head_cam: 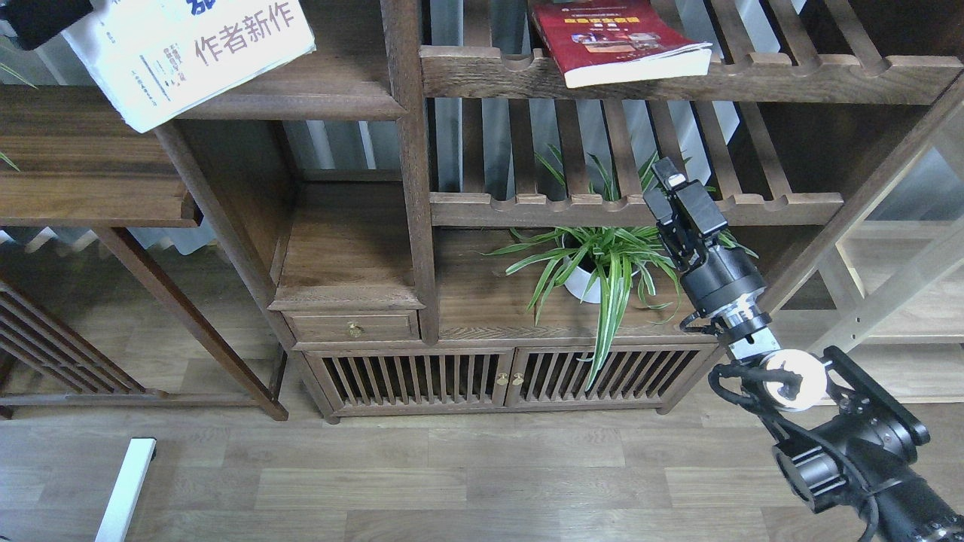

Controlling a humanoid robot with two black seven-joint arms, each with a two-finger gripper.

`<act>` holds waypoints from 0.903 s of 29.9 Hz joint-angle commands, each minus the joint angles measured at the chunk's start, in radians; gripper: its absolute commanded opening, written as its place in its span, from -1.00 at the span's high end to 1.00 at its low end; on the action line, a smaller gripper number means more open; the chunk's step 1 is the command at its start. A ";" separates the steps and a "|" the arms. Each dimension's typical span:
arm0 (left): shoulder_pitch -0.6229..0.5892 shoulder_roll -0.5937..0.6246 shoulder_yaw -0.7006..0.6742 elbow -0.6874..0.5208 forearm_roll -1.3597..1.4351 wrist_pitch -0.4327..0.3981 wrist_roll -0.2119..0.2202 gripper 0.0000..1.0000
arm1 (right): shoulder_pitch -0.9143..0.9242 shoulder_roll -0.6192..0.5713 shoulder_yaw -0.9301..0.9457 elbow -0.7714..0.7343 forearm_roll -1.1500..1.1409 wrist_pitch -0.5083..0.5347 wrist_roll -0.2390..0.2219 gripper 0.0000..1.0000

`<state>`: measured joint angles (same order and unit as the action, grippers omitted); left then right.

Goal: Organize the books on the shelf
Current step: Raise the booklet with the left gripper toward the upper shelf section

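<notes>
Head view. Dark wooden bookcase (pixel 410 150) on plank floor. White book (pixel 188 53) top left, tilted, lower corner hanging past the shelf (pixel 331 94) edge; a dark shape at its upper-left corner (pixel 41 19), probably the left gripper, state unclear. Red book (pixel 614 41) flat on the upper slatted rack (pixel 753 75). Right gripper (pixel 670 188) raised before the lower rack, holding nothing; how far open, cannot tell. Potted plant (pixel 595 263) just left of it.

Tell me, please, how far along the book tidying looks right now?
Nothing looks finished. The white book hangs tilted over the solid shelf, a dark shape at its top-left corner, probably the left gripper. The red book still lies on a slatted rack. The right gripper holds nothing.
</notes>
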<state>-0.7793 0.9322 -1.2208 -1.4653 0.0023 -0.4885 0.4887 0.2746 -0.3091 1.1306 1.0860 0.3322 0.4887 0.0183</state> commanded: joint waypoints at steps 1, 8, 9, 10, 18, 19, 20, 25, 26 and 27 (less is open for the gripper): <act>0.000 -0.033 0.000 0.002 0.025 0.000 0.000 1.00 | -0.003 -0.001 0.005 0.000 0.001 0.000 0.000 -0.72; -0.008 -0.104 -0.020 0.013 0.111 0.021 0.000 0.99 | -0.005 -0.004 0.008 0.000 0.001 0.000 0.000 -0.72; -0.008 -0.102 -0.022 0.013 0.113 0.034 0.000 0.99 | -0.005 -0.005 0.008 0.000 0.001 0.000 0.000 -0.72; -0.008 -0.101 -0.022 0.013 0.116 0.047 0.000 0.99 | -0.005 -0.005 0.008 0.000 0.001 0.000 0.000 -0.72; -0.008 -0.107 -0.020 0.013 0.148 0.180 0.000 0.98 | -0.003 -0.007 0.008 0.002 0.001 0.000 0.000 -0.72; -0.008 -0.111 -0.019 0.014 0.160 0.204 0.000 0.98 | -0.003 -0.007 0.008 0.002 0.001 0.000 0.000 -0.72; -0.008 -0.118 -0.017 0.014 0.172 0.223 0.000 0.98 | -0.003 -0.008 0.008 0.002 0.001 0.000 0.000 -0.72; -0.011 -0.194 -0.011 0.016 0.231 0.261 0.000 0.98 | -0.003 -0.013 0.008 0.005 0.001 0.000 0.000 -0.72; -0.011 -0.203 -0.011 0.016 0.240 0.265 0.000 0.98 | -0.003 -0.018 0.008 0.005 0.002 0.000 0.000 -0.72; -0.014 -0.214 -0.013 0.017 0.249 0.272 0.000 0.98 | -0.003 -0.022 0.008 0.005 0.002 0.000 0.000 -0.72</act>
<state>-0.7882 0.7513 -1.2324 -1.4498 0.2216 -0.2315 0.4886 0.2716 -0.3208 1.1383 1.0899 0.3330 0.4887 0.0183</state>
